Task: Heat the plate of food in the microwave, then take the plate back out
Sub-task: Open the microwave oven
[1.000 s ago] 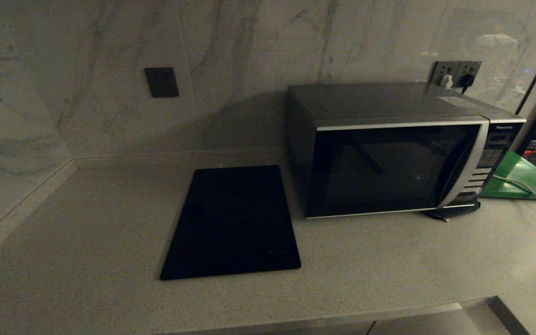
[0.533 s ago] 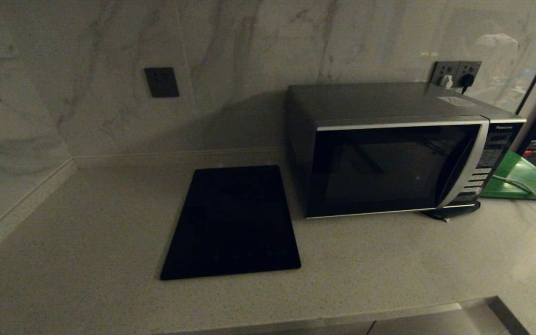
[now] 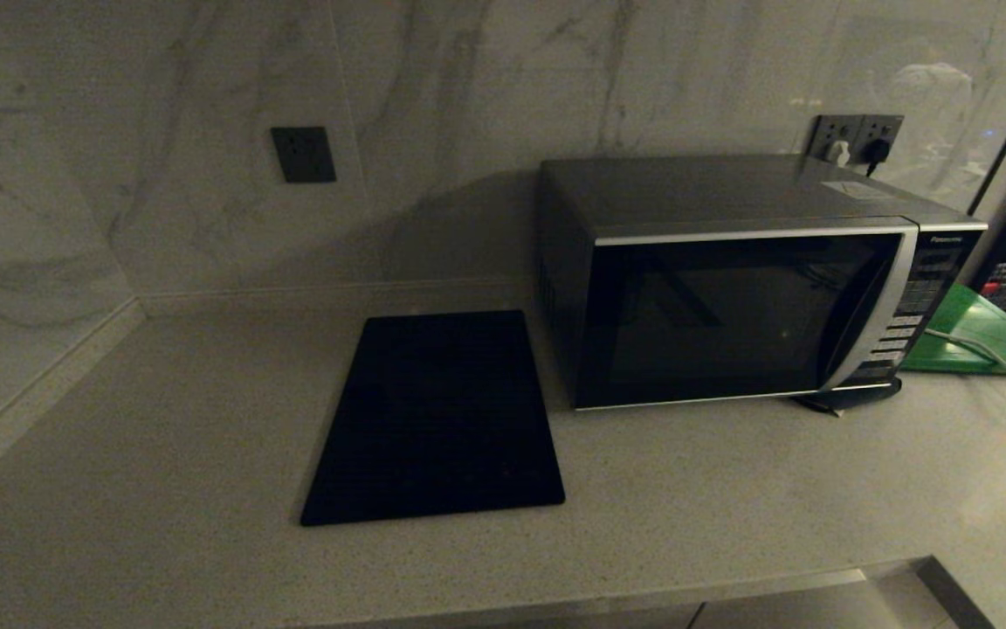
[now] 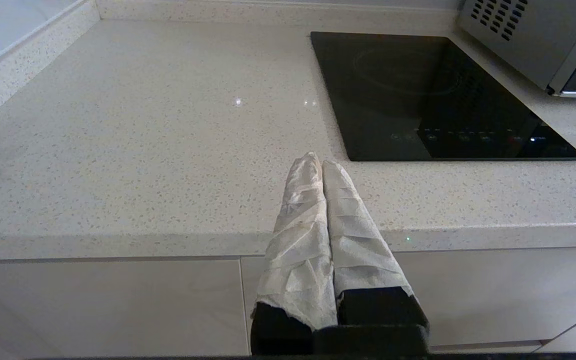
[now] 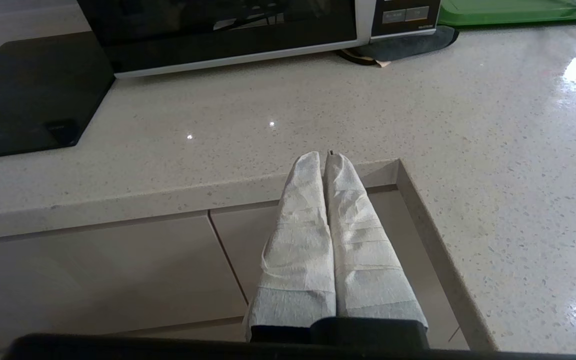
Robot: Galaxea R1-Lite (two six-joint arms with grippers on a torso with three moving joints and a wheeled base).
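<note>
- We see a pale speckled stone counter (image 3: 162, 419) running into a corner, with a grey-veined marble wall (image 3: 162, 201) behind it and on the left.
- Dark wall socket (image 3: 303, 155) on the back wall; a second socket block (image 3: 855, 135) with plugs in it sits behind the microwave's far right corner.
- The microwave (image 3: 734, 279) stands on the right part of the counter, door closed, black glass front, button panel on its right side.
- We cannot find the plate of food in any view; the glass is too dark to tell what is inside.
- A flat black slab (image 3: 437, 419) lies just beside the microwave on its left, near but apart from it.
- A green board (image 3: 988, 336) lies right of the microwave with a pale cable (image 3: 979, 351) over it; a dark pad (image 5: 403, 46) pokes out under the microwave's right front corner.
- Pale cabinet fronts (image 4: 103, 305) under the counter edge; the edge steps back in a notch (image 5: 408, 185) on the right.
- Left gripper (image 4: 322, 162) hangs off the counter's front edge, cloth-wrapped fingers pressed together, empty.
- Right gripper (image 5: 325, 157) sits at the notch, fingers clenched together too, nothing in them.
- Nothing stands between either gripper and the microwave door.
</note>
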